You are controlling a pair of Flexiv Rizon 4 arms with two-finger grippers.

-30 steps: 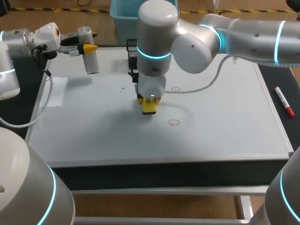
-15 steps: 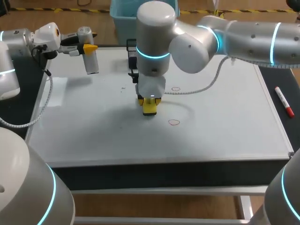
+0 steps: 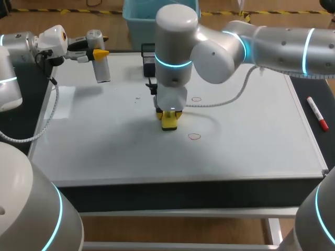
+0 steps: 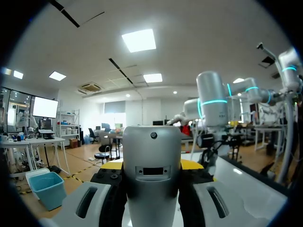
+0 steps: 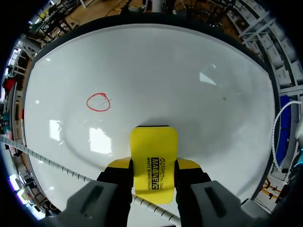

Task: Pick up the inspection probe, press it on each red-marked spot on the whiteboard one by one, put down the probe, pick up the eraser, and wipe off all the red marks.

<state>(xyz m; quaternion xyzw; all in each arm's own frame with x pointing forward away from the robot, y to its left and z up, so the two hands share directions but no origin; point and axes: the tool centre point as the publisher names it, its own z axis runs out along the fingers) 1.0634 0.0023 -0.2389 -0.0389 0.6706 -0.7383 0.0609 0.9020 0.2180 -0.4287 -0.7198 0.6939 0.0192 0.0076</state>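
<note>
**Whiteboard** [image 3: 251,146] – lies flat and covers most of the table top.

**Right gripper** [image 5: 154,166] – on the arm that enters from the right and reaches to the board's middle, pointing straight down. Its yellow-tipped fingers are clamped on the two long sides of the eraser.

**Eraser** [image 3: 168,121] – a yellow block with a printed top, held in the right gripper near the centre of the board. It sits at or just above the surface; contact cannot be confirmed from these views.

**Near red ring** [image 3: 194,136] – a small red outline on the board, beside the eraser on its right and nearer the front edge, apart from it.

**Far red ring** [image 3: 196,99] – a second red outline, farther back, also right of the eraser and untouched by it. The right wrist view shows one ring ahead of the eraser and off to one side.

**Left gripper** [image 4: 152,164] – at the board's far left corner, fingers closed against both sides of the probe.

**Probe** [image 3: 102,68] – a grey-white cylinder gripped by the left gripper, well apart from both rings.

**Marker pen** [image 3: 317,113] – red-capped, lying just off the board's right edge.

**Cable** [image 3: 225,94] – a white spiral line trailing from the right arm across the board.
</note>
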